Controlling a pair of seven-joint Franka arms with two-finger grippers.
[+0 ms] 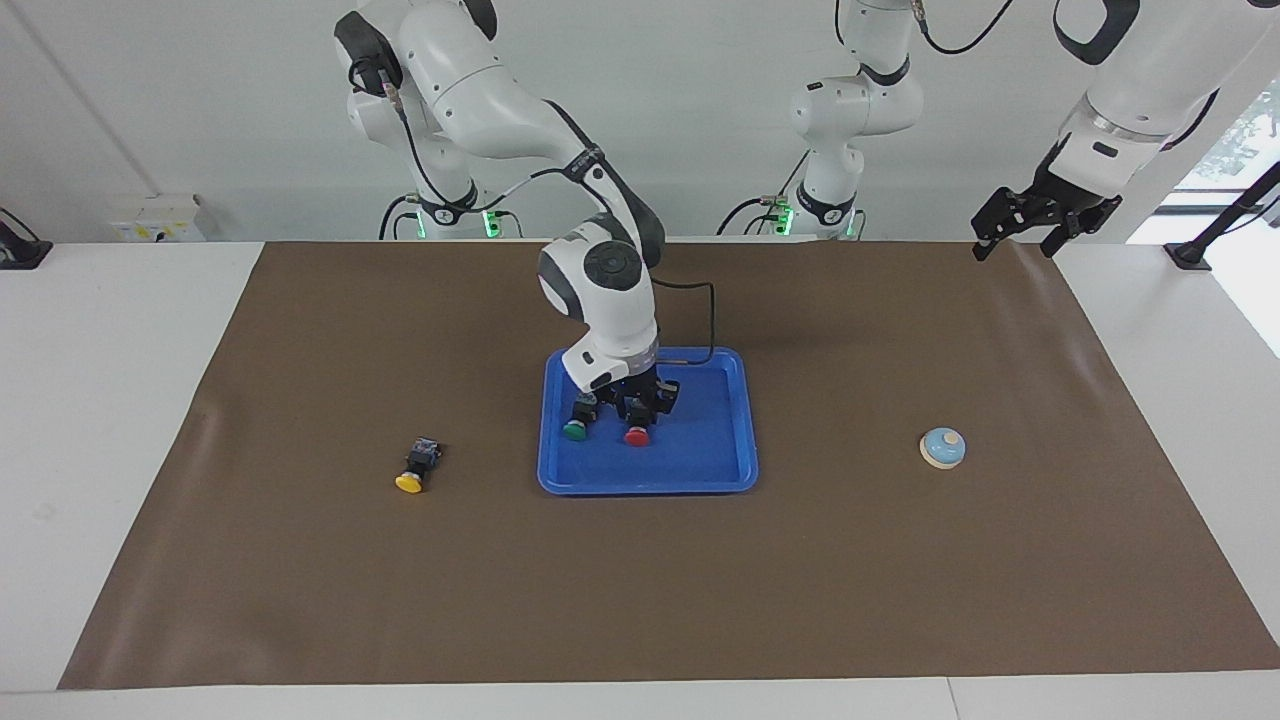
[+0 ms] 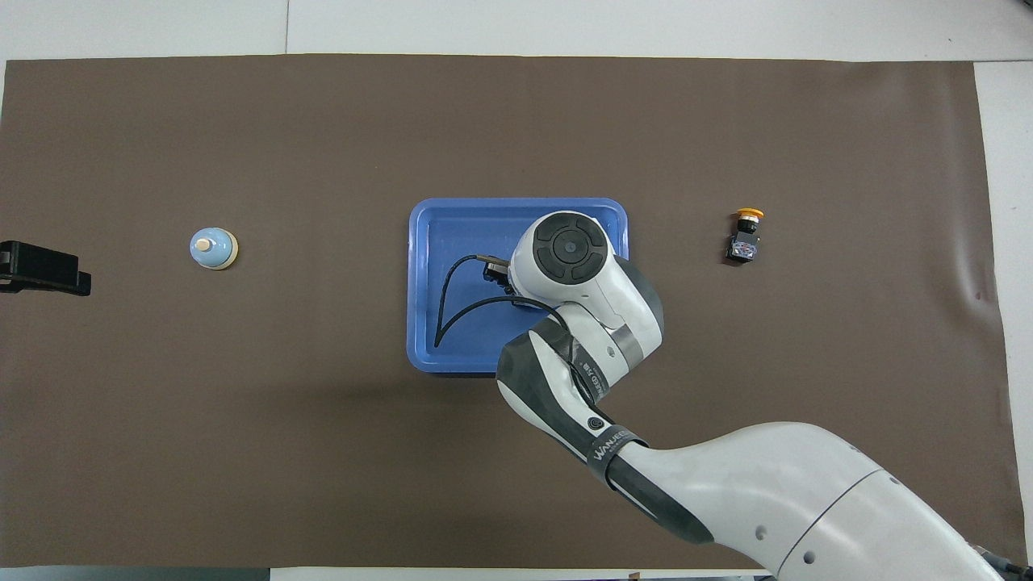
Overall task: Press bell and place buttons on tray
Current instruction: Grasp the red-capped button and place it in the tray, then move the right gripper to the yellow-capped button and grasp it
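Note:
The blue tray (image 1: 700, 470) lies mid-mat, also in the overhead view as tray (image 2: 428, 234). In it are the green button (image 1: 575, 430) and the red button (image 1: 636, 435), caps facing away from the robots. My right gripper (image 1: 640, 412) is low over the tray, right at the red button's black body; from above its wrist hides both buttons. The yellow button (image 1: 412, 470) (image 2: 746, 238) lies on the mat toward the right arm's end. The bell (image 1: 942, 447) (image 2: 213, 248) stands toward the left arm's end. My left gripper (image 1: 1040, 218) (image 2: 44, 269) waits open over the mat's edge.
A brown mat (image 1: 640, 580) covers the table (image 1: 110, 420), whose white surface shows around it. A black cable (image 2: 452, 298) from the right wrist loops over the tray.

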